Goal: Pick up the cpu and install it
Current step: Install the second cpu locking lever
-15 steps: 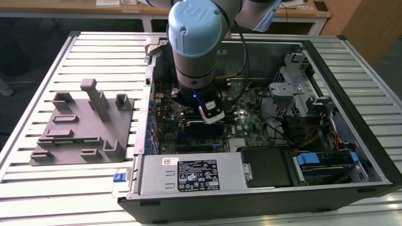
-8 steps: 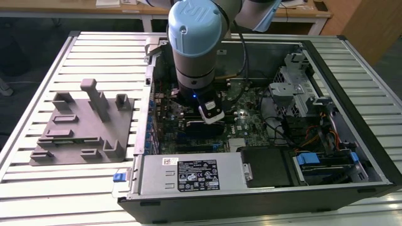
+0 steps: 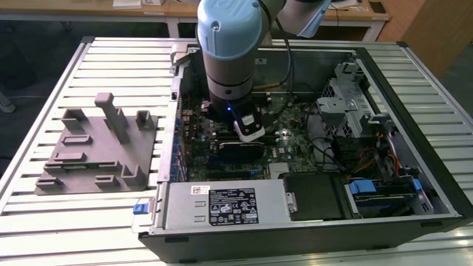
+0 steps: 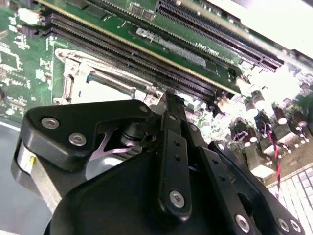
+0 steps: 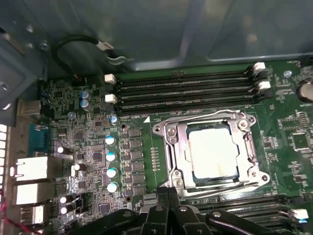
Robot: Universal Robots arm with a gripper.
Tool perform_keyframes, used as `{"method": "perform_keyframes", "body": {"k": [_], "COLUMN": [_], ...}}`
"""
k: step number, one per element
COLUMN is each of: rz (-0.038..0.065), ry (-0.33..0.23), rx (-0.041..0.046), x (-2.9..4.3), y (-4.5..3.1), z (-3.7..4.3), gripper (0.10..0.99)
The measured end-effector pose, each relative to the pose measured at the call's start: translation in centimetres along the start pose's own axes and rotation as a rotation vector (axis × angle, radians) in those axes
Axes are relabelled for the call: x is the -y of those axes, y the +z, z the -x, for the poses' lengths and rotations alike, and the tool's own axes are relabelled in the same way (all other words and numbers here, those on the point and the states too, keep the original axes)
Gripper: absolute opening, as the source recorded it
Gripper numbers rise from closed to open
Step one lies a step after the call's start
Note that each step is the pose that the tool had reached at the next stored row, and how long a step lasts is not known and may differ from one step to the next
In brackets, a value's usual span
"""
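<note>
While the cpu [image 5: 211, 152] already lies flat in the socket frame [image 5: 210, 154], the gripper [image 5: 168, 196], its fingers pressed together and empty, hovers just beside it; seating should be verified flush and square.

Above the cpu [image 5: 213, 152] in its socket frame [image 5: 210, 152] the way stands open, hemmed by memory slots [image 5: 186, 90], the case wall [image 5: 146, 34] and capacitors [image 5: 111, 164].
</note>
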State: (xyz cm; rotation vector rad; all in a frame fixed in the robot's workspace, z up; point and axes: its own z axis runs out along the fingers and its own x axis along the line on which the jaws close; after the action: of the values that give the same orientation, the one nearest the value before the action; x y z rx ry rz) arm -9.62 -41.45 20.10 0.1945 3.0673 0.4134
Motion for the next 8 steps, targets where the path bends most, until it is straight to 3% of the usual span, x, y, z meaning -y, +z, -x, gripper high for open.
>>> {"method": "perform_keyframes", "body": {"k": [6,8], "rz": [0.0,-0.004], "ry": [0.0,-0.001], "rx": [0.0011,0.0028], "x": [-0.34,-0.42], "y": [-1.2,-1.4], "z": [0.03,0.03], "gripper": [0.106,0.106]}}
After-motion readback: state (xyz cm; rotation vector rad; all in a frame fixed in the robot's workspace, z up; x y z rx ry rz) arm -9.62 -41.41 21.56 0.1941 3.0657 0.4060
